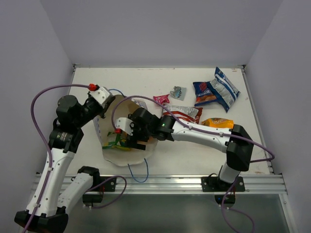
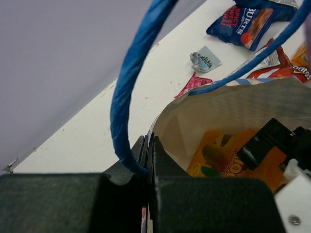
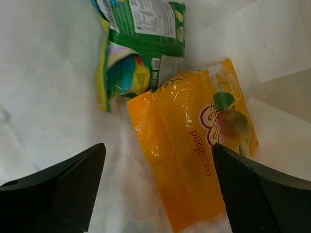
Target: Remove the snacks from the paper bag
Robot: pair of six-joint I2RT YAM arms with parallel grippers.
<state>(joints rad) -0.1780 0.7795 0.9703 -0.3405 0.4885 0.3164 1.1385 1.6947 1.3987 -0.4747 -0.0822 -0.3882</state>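
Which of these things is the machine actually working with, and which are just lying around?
In the job: paper bag, held at its rim by the left gripper; orange packet and green packet inside, near the open right gripper; snacks already on the table.
Just there: purple cables; metal rail.

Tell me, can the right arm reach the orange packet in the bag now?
Probably yes: the right fingers, open, sit inside the paper bag straddling the uncovered orange packet, while the left fingers pinch the rim open.

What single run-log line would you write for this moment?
left end effector: shut on paper bag rim | right end effector: open, inside bag above orange packet | green packet beside it
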